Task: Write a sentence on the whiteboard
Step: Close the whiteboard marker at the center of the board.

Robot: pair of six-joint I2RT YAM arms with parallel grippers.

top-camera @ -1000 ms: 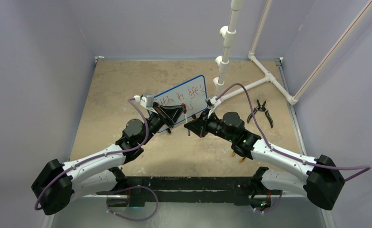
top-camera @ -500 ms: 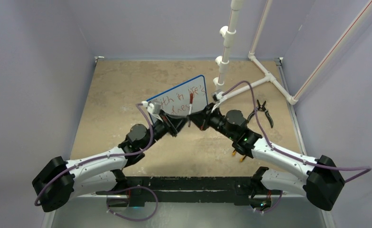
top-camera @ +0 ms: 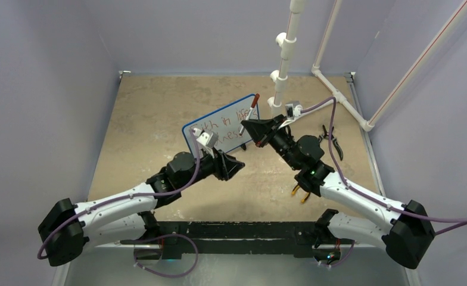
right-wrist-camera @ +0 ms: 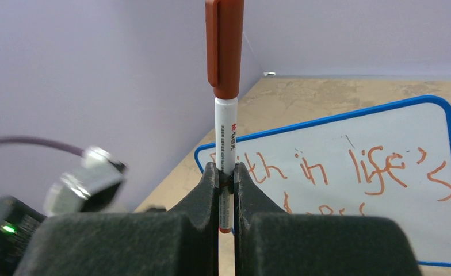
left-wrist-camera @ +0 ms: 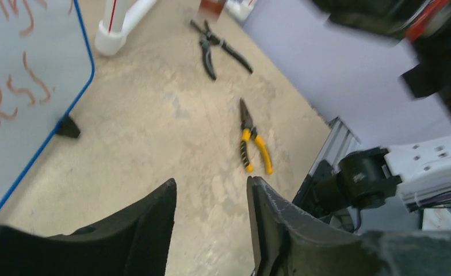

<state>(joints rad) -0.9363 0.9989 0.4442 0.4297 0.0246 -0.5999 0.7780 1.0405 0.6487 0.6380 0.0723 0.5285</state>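
The whiteboard (top-camera: 216, 134) stands tilted on small black feet mid-table, with a blue rim; it also shows in the right wrist view (right-wrist-camera: 384, 218) and the left wrist view (left-wrist-camera: 22, 115). The sentence (right-wrist-camera: 350, 167) is red handwriting in two lines, the lower line partly hidden behind my fingers. My right gripper (right-wrist-camera: 225, 169) (top-camera: 246, 128) is shut on a white marker (right-wrist-camera: 225, 123) with a red cap (right-wrist-camera: 225, 46) pointing up, just in front of the board. The left gripper (left-wrist-camera: 211, 181) (top-camera: 238, 165) is open and empty, nearer than the board's lower edge.
Yellow-handled pliers (left-wrist-camera: 253, 146) (top-camera: 299, 192) lie under the right forearm. Black pliers (left-wrist-camera: 214, 46) (top-camera: 329, 141) lie right of the board. A white PVC pipe frame (top-camera: 285, 59) stands at the back right. Purple walls close in three sides.
The left gripper has opened and drawn back from the board toward the near side. The right gripper has carried the marker up.
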